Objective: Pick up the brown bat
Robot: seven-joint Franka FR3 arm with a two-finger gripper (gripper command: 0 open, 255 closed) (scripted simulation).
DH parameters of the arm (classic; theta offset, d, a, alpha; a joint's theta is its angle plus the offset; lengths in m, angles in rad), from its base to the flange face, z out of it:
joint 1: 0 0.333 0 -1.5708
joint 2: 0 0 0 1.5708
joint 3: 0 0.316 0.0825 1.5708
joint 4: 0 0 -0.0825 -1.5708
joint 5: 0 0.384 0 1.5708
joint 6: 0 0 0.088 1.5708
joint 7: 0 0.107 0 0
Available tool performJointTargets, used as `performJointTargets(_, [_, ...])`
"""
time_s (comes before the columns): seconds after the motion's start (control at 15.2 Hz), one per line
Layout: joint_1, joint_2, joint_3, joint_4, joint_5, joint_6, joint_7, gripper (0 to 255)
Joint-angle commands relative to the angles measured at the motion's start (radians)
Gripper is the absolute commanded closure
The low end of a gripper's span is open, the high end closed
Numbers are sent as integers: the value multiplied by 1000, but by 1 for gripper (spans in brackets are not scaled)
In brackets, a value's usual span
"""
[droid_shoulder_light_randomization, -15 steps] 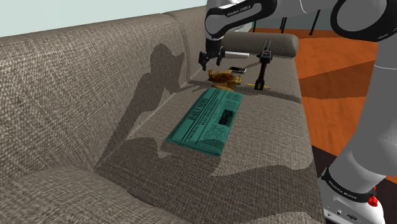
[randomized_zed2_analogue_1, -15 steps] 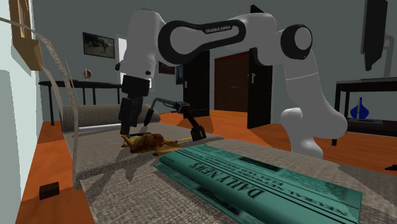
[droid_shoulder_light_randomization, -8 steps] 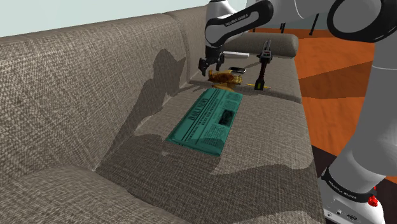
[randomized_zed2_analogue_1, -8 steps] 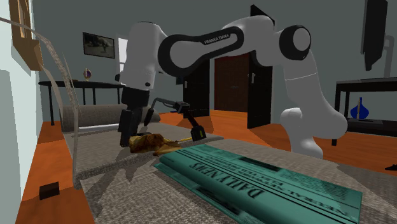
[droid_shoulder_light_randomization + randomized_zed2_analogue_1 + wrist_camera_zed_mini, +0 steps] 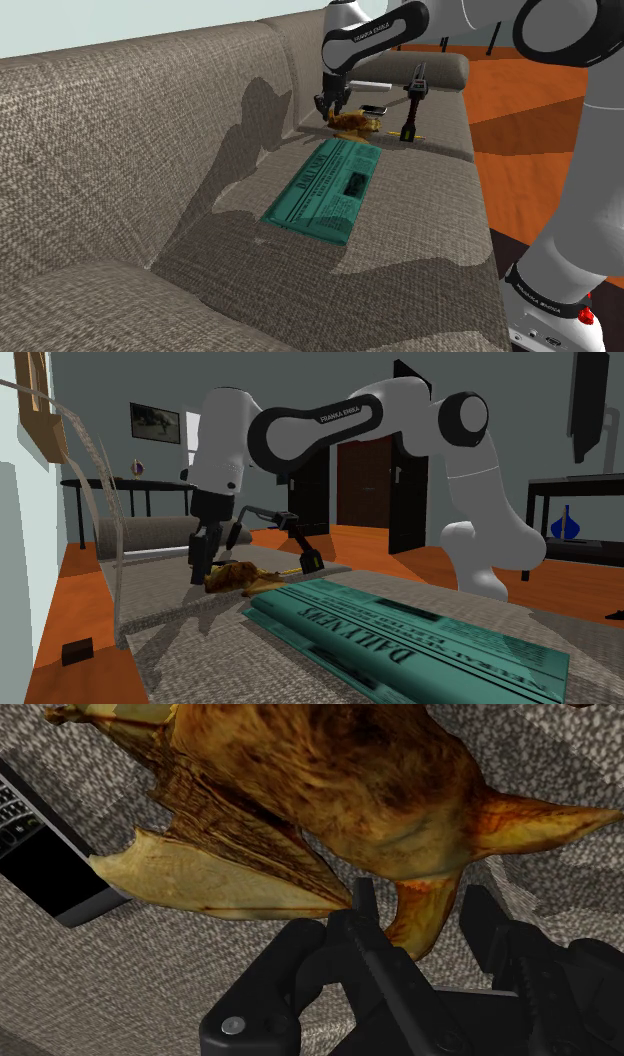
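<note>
On the sofa (image 5: 150, 150), our end effector (image 5: 422, 902) stands spread astride only a thin tip of the brown bat (image 5: 330, 774); we fear a pinch there slips off.

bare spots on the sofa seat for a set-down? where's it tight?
Free: the seat between the newspaper and the front edge, and the near stretch on the shoulder camera's side of the newspaper. Crowded: the far end by the bolster, where gripper, bat, phone and black-and-yellow tool bunch together.

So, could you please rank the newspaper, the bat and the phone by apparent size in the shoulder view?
Largest: teal newspaper.
Then: brown bat.
Smallest: black phone.
Both smaller things lie farther off than the newspaper.
</note>
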State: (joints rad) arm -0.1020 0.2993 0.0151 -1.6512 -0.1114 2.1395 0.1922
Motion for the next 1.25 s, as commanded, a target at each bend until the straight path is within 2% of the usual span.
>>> performJointTargets(0.0, [0, 0, 0, 0, 0, 0, 0, 255])
performJointTargets(1.06, [1, -23, 2, 168, 9, -190, -19, 255])
performJointTargets(1.19, [1, -23, 2, 170, 9, -192, -19, 255])
